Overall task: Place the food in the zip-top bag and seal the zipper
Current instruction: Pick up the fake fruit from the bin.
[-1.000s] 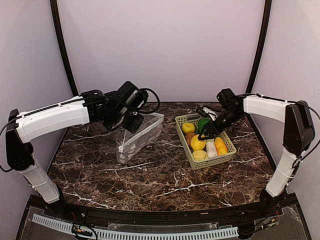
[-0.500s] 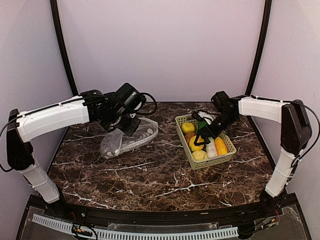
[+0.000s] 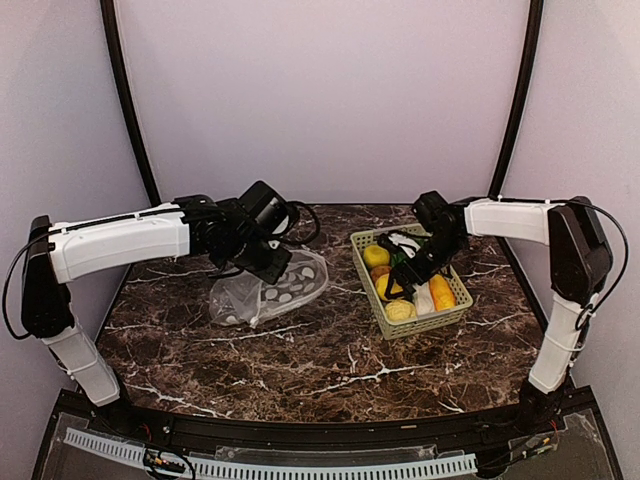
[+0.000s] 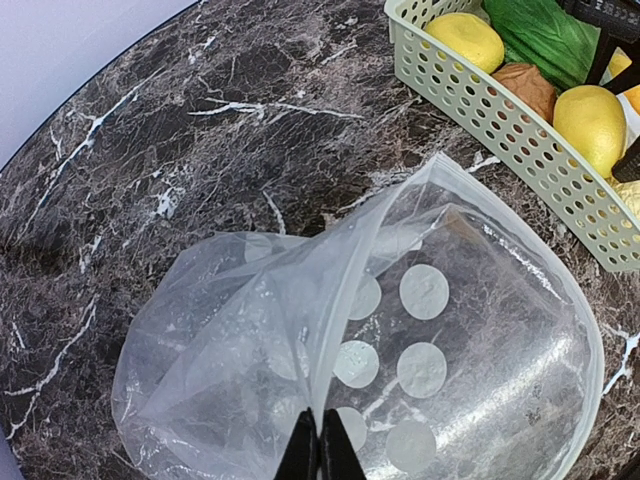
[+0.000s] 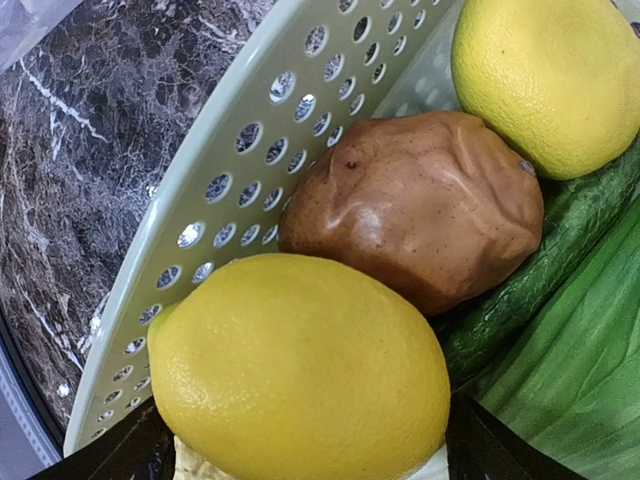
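Note:
The clear zip-top bag [image 3: 285, 288] printed with white dots lies slumped on the marble, its mouth gaping toward the basket. My left gripper [image 4: 320, 445] is shut on the whitish zipper [image 4: 352, 285] strip at the mouth edge. The food sits in a light green basket [image 3: 425, 326]. My right gripper [image 5: 300, 462] is down inside it, jaws open, one black finger on each side of a yellow lemon [image 5: 300, 370]. Behind the lemon lie a brown piece [image 5: 420, 205], a second yellow piece [image 5: 550, 70] and the green cabbage [image 5: 590, 380].
The basket wall [image 5: 225, 175] runs close along the left of the right gripper. An orange piece [image 3: 441, 291] and pale pieces lie at the basket's near end. The bag's mouth [image 4: 470, 200] lies just short of the basket's side [image 4: 500, 115].
The left gripper has lowered the bag from hanging to lying spread on the table, nearer the basket. The right gripper has dropped left into the basket, its jaws opening wide around the lemon.

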### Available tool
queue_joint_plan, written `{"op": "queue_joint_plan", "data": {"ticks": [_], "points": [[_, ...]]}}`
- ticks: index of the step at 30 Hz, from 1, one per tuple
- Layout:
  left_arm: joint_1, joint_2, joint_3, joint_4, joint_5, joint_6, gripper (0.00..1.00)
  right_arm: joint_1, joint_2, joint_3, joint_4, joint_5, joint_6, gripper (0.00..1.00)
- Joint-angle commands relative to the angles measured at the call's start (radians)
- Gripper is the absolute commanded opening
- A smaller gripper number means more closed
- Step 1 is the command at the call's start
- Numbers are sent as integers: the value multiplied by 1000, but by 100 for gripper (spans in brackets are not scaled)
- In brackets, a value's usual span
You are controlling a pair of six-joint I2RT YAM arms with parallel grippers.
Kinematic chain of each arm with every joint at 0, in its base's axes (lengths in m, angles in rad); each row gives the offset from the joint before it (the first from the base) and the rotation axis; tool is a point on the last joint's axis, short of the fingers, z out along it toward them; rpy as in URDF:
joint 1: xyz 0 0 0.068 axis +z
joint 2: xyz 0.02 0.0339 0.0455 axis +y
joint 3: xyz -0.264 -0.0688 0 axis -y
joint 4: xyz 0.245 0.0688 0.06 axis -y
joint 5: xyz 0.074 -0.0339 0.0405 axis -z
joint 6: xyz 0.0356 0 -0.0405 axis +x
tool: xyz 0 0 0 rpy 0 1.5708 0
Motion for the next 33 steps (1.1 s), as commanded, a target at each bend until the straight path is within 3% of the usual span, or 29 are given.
{"op": "queue_joint_plan", "data": {"ticks": [1, 9, 16, 23, 33], "points": [[5, -14, -23, 21, 30, -26, 1, 6, 11, 33, 18, 13, 7, 84], [6, -25, -43, 46, 36, -40, 1, 5, -59, 18, 29, 37, 0, 71], [8, -19, -43, 58, 36, -39, 1, 6, -164, 35, 17, 68, -32, 67], [10, -19, -49, 107, 55, -61, 1, 8, -219, 117, 16, -128, -18, 63], [10, -45, -76, 211, 101, -103, 1, 88, -126, 280, 48, -396, 84, 61]]}}
